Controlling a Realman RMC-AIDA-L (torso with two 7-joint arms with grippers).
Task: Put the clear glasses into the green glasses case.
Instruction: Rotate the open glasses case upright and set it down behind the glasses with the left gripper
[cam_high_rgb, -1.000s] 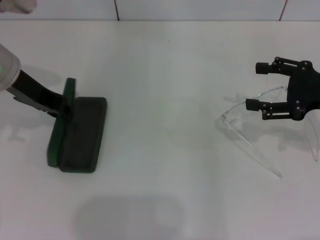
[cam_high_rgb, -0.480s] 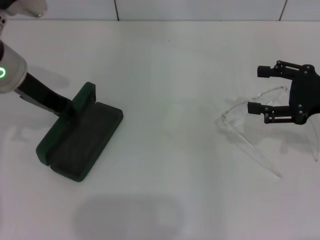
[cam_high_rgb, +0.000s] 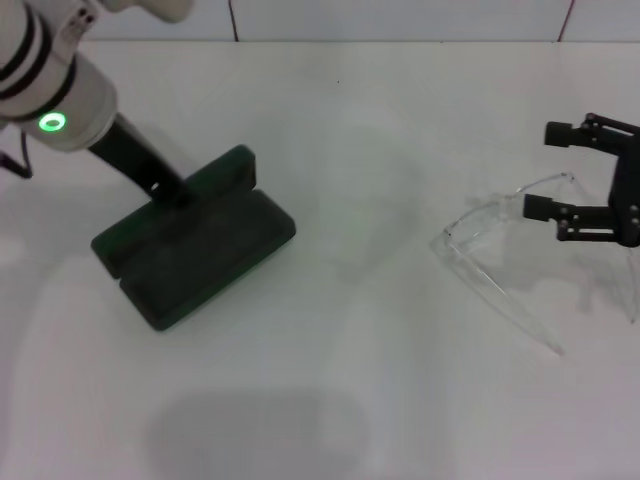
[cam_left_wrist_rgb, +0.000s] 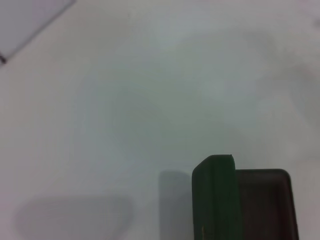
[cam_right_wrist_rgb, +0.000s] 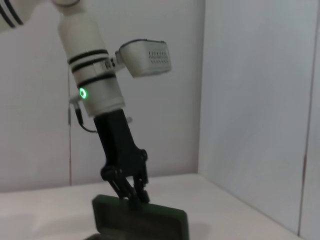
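Note:
The green glasses case (cam_high_rgb: 205, 255) hangs open just above the white table, left of centre, its lid (cam_high_rgb: 215, 175) standing up. My left gripper (cam_high_rgb: 172, 192) is shut on that lid; the right wrist view shows its fingers (cam_right_wrist_rgb: 131, 189) pinching the lid's edge. In the left wrist view the lid's rim (cam_left_wrist_rgb: 216, 197) and the dark lining (cam_left_wrist_rgb: 265, 205) show. The clear glasses (cam_high_rgb: 487, 228) rest on the table at the right, arms pointing toward me. My right gripper (cam_high_rgb: 540, 170) is open over the lens's right end, holding nothing.
The white table (cam_high_rgb: 340, 120) stretches between the case and the glasses. A tiled wall edge (cam_high_rgb: 400, 20) runs along the back. The left arm's white forearm (cam_high_rgb: 50, 80) with a green light reaches in from the upper left.
My left gripper has swung the case round by its lid and carried it right, toward the table's middle. The right gripper has drifted slightly right. The glasses have stayed put.

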